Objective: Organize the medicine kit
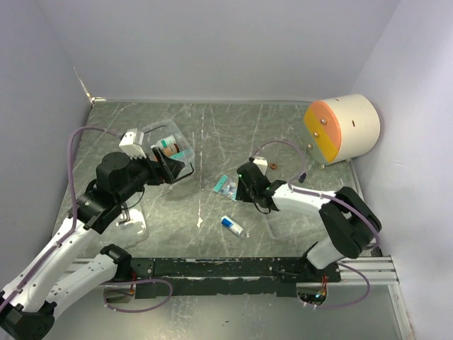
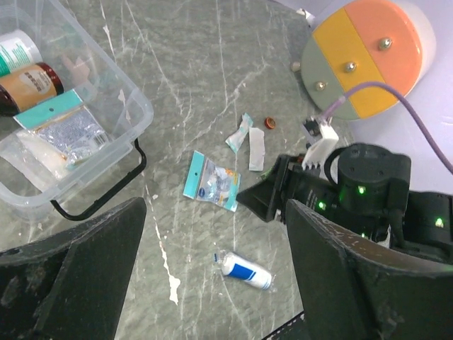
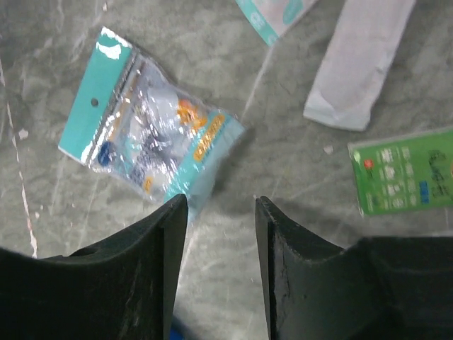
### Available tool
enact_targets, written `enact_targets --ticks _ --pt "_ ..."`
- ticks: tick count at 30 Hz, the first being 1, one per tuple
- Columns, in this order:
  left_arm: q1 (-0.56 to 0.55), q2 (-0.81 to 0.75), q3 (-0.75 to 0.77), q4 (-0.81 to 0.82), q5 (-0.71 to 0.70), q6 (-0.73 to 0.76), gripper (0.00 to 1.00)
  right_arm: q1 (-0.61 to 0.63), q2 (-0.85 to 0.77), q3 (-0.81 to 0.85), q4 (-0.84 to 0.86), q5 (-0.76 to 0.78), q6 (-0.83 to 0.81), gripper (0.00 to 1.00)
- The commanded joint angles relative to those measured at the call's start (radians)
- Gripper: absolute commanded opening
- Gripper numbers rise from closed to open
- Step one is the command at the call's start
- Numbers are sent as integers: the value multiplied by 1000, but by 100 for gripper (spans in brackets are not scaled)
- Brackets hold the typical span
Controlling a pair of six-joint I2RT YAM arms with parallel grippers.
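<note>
Tabletop [image 1: 212, 134]: grey-green stone pattern with white veins, running from the arms' bases to the far wall.
Room: plain pale walls [image 1: 212, 42] close in at 9, 12 and 3 o'clock.
Kit place: the medicine kit [image 1: 170, 145] sits at about 10 o'clock on the tabletop.
Kit pointing: the side with its black wire latch [image 2: 106, 191] faces about 4 o'clock, toward the middle; I cannot tell its long axis.
Kit looks: clear plastic box, top uncovered, holding a brown bottle [image 2: 28, 85], a teal-topped packet and clear bags.
Small tube [image 1: 231, 226]: at 6 o'clock, lying flat.
Teal packet [image 3: 152, 134]: flat, mid-tabletop.
Right gripper [image 3: 219, 205]: half spread, empty, at that packet's near corner.
Left gripper [image 2: 216, 227]: spread wide, empty, just beside the kit.
Cylinder [image 1: 343, 127]: cream and orange, at 2 o'clock.
</note>
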Motion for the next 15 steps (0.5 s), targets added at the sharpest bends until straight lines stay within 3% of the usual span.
enact_targets --ticks 1,15 --pt "-6 -22 -63 55 56 -27 91 -3 70 79 43 50 -43 44" --pt "-7 -21 -149 71 74 -82 87 -7 206 170 -34 112 -81 43"
